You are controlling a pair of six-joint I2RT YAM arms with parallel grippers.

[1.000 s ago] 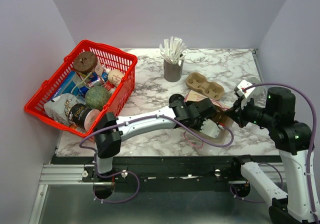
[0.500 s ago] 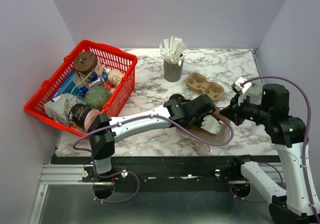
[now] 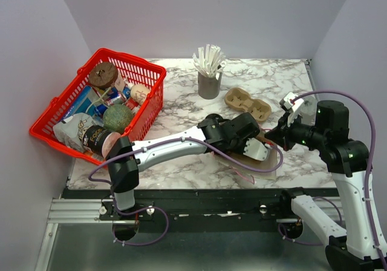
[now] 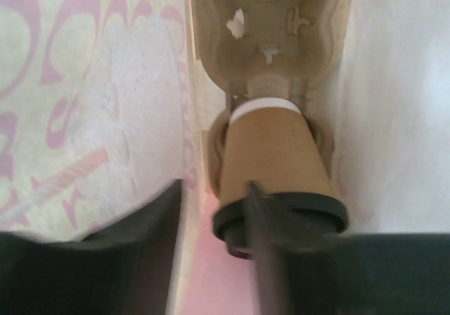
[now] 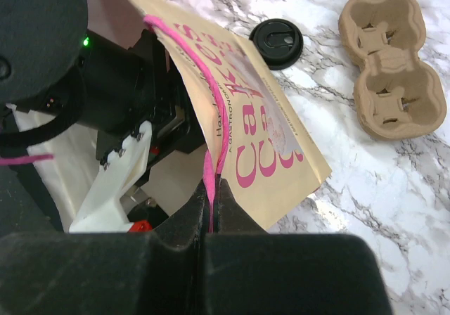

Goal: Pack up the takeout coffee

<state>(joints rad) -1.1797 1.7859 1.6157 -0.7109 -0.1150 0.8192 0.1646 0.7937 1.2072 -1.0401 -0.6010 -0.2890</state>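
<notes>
Since a second ago both arms have shifted slightly in the top view: the left arm (image 3: 175, 145) has its elbow lower toward the near edge and its wrist slightly higher in the mouth of the paper bag (image 3: 272, 162), and the right arm (image 3: 338, 147) stands more upright. From there the left wrist and the bag hide the cup. A pulp carrier (image 3: 248, 103) lies on the marble table (image 3: 181, 111) behind the bag. The left wrist view looks inside the bag. The paper cup (image 4: 271, 150) is plain smooth tan with a white band at its far end. It sits in one well of a second carrier (image 4: 271, 20), and a black lid (image 4: 309, 216) rings its near end. The left gripper (image 4: 213, 185) has its fingers apart, one left of the cup and the other crossing in front of the lid. They are blurred and cut off below, so I cannot tell whether they touch the cup. In the right wrist view the right gripper (image 5: 211, 188) is pinched tight on the bag's pink-edged rim. A loose lid (image 5: 275, 43) rests on the marble beside the pulp carrier, and the cup is out of sight.
</notes>
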